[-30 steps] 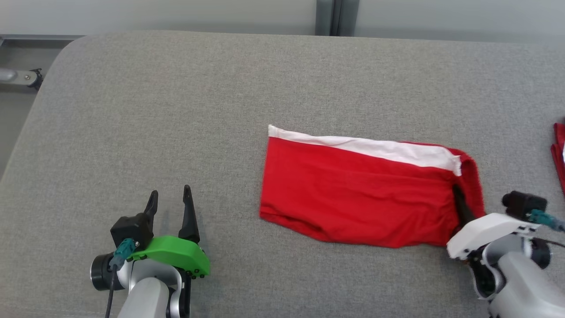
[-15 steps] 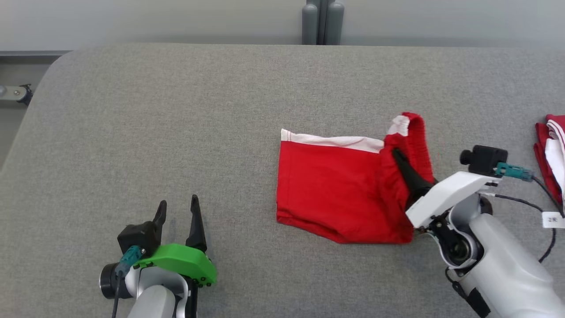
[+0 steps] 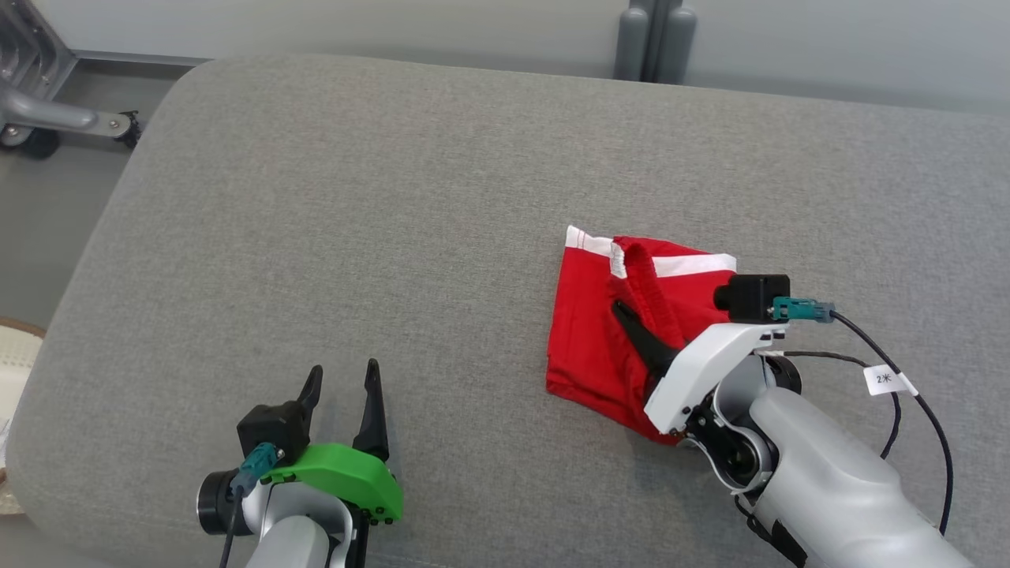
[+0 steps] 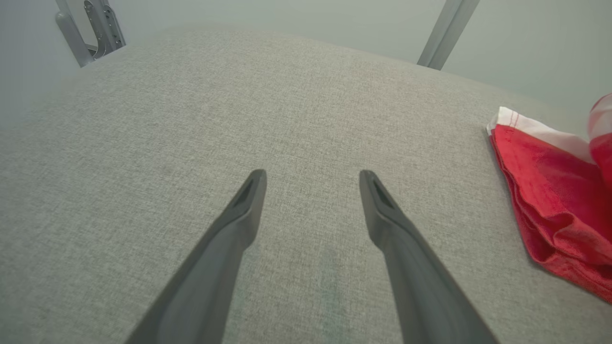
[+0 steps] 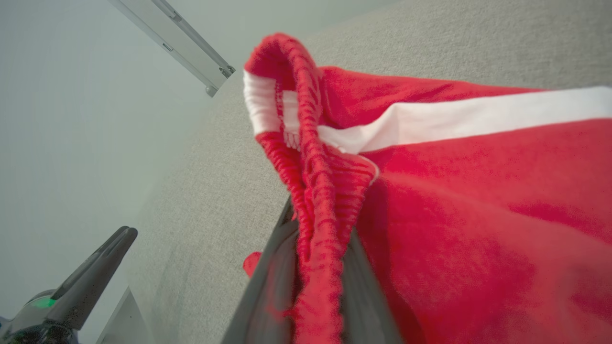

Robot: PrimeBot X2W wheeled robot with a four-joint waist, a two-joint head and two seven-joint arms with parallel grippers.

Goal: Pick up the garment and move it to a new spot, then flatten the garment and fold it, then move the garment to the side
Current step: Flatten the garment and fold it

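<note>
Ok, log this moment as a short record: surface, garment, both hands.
surface: grey fabric top
garment: red with a white stripe, right of centre, bunched, not flat
waistband: elastic edge, lifted off the top and carried over the rest of the garment
right hand: shut on the waistband
left hand: open, holding nothing, over bare top, apart from the garment
fold: not yet laid down

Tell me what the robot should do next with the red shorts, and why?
Probably sweep the right gripper leftward and lay the red elastic waistband down by the left hem. It pinches that waistband, lifted over the flat half of the red and white cloth shorts on the grey padded table.
</note>
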